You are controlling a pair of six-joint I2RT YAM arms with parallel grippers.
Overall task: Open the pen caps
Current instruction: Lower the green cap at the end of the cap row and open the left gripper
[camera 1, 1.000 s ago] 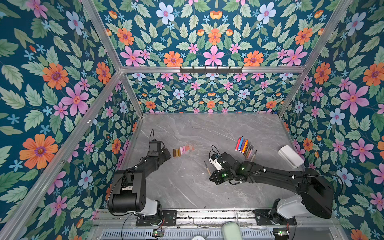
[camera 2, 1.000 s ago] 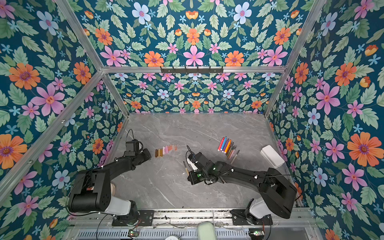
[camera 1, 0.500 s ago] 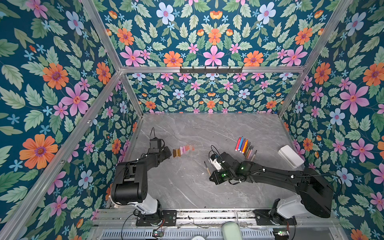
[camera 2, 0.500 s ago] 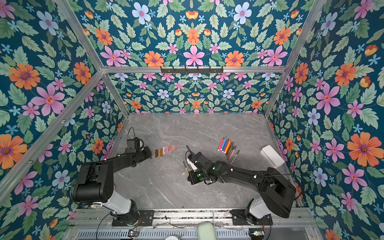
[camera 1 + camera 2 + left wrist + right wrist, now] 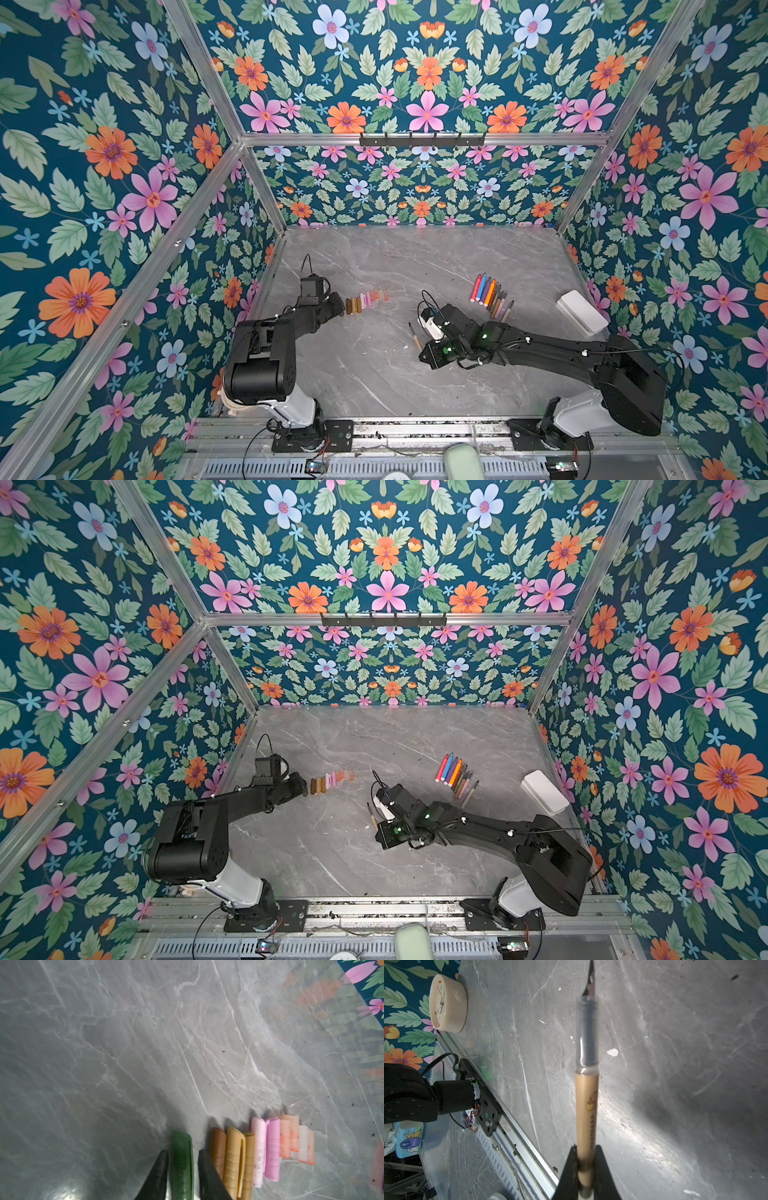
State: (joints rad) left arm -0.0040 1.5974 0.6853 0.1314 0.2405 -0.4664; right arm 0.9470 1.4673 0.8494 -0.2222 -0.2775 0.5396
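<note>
A row of loose pen caps (image 5: pixel 368 299), brown, tan, pink and pale orange-red, lies on the grey table (image 5: pixel 374 374) in both top views. In the left wrist view a dark green cap (image 5: pixel 181 1163) lies at the brown end of that row (image 5: pixel 259 1151). My left gripper (image 5: pixel 182 1151) straddles it, jaws slightly open with a gap on one side. My right gripper (image 5: pixel 586 1147) is shut on an uncapped beige pen (image 5: pixel 586 1105) with a dark brush tip, held above the table near the middle (image 5: pixel 415 340). The other pens (image 5: pixel 490 295) lie bunched to the right.
A white box (image 5: pixel 582 311) sits near the right wall. A small cream clock (image 5: pixel 447 1003) stands by the front rail next to the left arm's base. The floral walls close in the table on three sides.
The left jaws have parted around the green cap at the end of the row. The right arm and its pen have not moved.
</note>
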